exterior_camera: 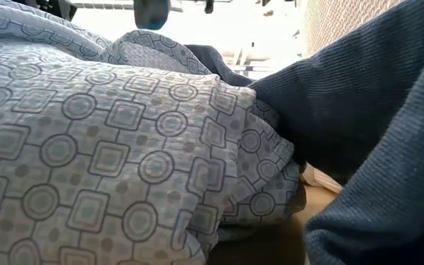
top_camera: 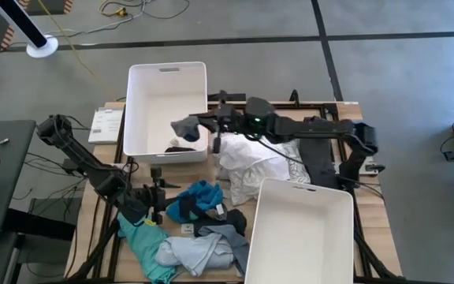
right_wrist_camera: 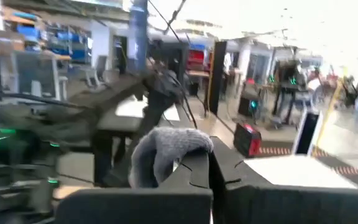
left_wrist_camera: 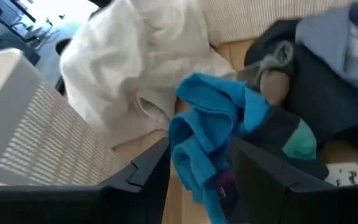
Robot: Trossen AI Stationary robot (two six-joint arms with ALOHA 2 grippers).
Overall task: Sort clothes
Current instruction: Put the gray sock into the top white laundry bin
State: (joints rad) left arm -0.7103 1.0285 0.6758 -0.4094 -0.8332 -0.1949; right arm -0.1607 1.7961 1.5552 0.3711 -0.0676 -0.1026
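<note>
Right wrist view shows the right gripper (right_wrist_camera: pixel 211 163) with its dark fingers pressed together on a small grey sock-like piece (right_wrist_camera: pixel 160 152), the fabric bunched and draped over the fingertips; from above, this gripper (top_camera: pixel 205 123) hangs over the near edge of the far white bin (top_camera: pixel 166 75), the grey piece (top_camera: pixel 184 126) dangling just inside the rim, with what looks like a dark item (top_camera: pixel 181 147) already lying on the bin floor. Across the table, the left gripper (top_camera: pixel 154 197) hovers above the clothes, and its wrist camera shows its fingers (left_wrist_camera: pixel 146 168) partly spread above a bright blue garment (left_wrist_camera: pixel 213 121), which lies on the table below them; it is not held. Around it lie a white crumpled garment (top_camera: pixel 251 166), a dark grey piece (top_camera: pixel 219 217), a teal garment (top_camera: pixel 144 241) and a pale blue one (top_camera: pixel 191 252), all loose on the table between the two bins; the near white bin (top_camera: pixel 302 237) looks unfilled. By my reading, the step in hand is dropping the grey piece into the far bin. Next, the right fingers need to part while still over the bin's inside, letting the fabric fall clear of the rim
</note>
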